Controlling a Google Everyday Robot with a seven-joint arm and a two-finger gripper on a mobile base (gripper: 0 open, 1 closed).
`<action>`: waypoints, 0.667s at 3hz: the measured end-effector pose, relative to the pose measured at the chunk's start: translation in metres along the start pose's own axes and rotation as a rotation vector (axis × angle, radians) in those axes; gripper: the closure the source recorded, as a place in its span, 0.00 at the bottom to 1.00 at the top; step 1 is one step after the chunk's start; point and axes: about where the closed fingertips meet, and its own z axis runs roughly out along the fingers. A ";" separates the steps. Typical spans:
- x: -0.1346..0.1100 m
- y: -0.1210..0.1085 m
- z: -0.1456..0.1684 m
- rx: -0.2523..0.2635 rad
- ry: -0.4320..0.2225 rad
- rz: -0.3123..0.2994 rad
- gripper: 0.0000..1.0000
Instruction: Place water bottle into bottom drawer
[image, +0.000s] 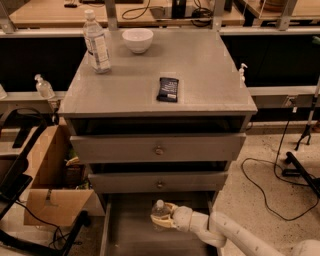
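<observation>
The water bottle (160, 213), clear with a white cap, stands upright in my gripper (166, 217), which is shut on it. I hold it over the pulled-out bottom drawer (131, 236), a grey tray at the foot of the cabinet. My white arm (235, 235) reaches in from the lower right. The bottle's base is low inside the drawer; I cannot tell whether it touches the floor of the tray.
On the cabinet top (200, 75) stand a stouter labelled bottle (97, 44), a white bowl (137, 40) and a dark packet (168, 89). Two knobbed drawers (159, 149) sit above. A cardboard box (52, 185) is at the left, cables (270, 180) on the floor at the right.
</observation>
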 end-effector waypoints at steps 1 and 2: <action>0.027 -0.013 0.007 -0.004 -0.023 -0.044 1.00; 0.037 -0.012 0.010 -0.004 -0.014 -0.041 1.00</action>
